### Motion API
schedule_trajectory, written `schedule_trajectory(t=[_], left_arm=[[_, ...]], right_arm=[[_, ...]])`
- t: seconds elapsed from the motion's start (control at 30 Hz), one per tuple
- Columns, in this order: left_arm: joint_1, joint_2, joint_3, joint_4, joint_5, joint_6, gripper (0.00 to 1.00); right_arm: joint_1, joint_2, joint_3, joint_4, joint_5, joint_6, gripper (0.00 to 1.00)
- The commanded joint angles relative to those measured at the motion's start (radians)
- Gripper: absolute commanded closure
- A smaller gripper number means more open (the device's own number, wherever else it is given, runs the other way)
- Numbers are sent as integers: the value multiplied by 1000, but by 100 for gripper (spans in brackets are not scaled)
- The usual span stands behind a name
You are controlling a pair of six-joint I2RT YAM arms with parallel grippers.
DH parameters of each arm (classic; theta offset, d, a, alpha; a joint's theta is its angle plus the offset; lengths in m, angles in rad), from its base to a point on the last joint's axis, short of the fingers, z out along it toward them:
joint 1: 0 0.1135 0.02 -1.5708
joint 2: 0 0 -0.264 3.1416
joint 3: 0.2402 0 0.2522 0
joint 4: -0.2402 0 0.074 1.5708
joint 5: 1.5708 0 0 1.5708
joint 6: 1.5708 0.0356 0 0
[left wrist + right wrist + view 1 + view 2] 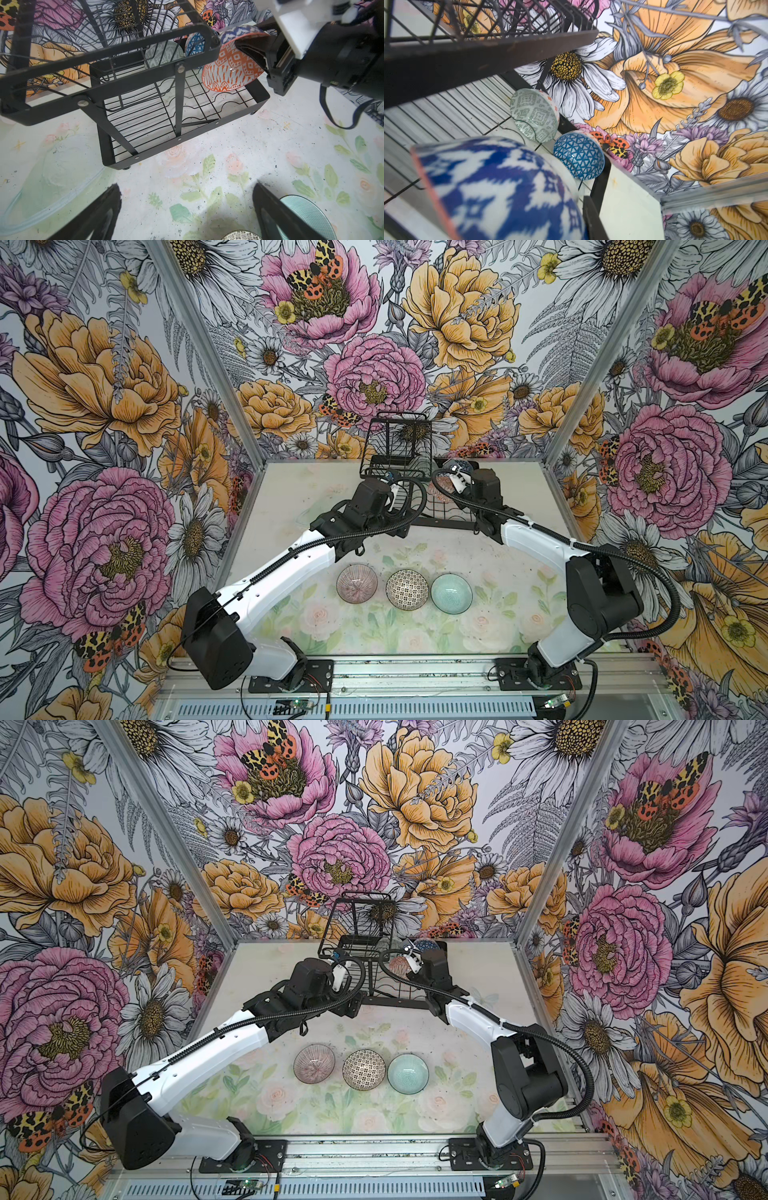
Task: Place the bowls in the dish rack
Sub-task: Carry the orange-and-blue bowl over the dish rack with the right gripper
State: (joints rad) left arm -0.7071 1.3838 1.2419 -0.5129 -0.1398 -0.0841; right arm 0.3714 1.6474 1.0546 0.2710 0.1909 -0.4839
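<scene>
My right pincer [247, 47] grips the rim of the orange bowl [228, 68], which is tipped on its side over the rack [187, 137]. My left pincer [187, 187] hangs wide and empty above the counter [498, 572], near the rack. The grey-green bowl [533, 114] and blue bowl [579, 155] stand on edge in the rack. The pink bowl [356, 583], tiled bowl [407, 589] and teal bowl [451, 593] sit in a row on the counter.

Light: bright, even and diffuse. Shadows on the table [478, 547] are faint and soft-edged.
Glare: small highlights inside the pale teal bowl [451, 594] and the orange-white bowl [232, 70].
Blur: in the right wrist view, the orange-white bowl's blue outside is out of focus against the lens; the left gripper's fingers [99, 216] are soft-edged.
Distortion: walls [104, 406] splay outward in both top views.
</scene>
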Motion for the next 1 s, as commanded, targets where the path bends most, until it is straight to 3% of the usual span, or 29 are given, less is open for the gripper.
schedule_trajectory(t=[0.0,0.17,0.4,0.53,0.97], left_arm=[[18,11,24,-4,37,23,1],[33,16,22,-3,45,26,1],[50,29,27,-4,57,31,1],[57,34,28,-4,64,32,1],[70,50,42,-11,76,39,1]], right_arm=[[-5,42,-42,329,10,-197,100],[-10,102,-92,532,-10,-318,100],[-18,175,-103,648,-37,-400,100],[-21,235,-70,668,-39,-450,100],[-32,388,77,637,-90,-446,100]])
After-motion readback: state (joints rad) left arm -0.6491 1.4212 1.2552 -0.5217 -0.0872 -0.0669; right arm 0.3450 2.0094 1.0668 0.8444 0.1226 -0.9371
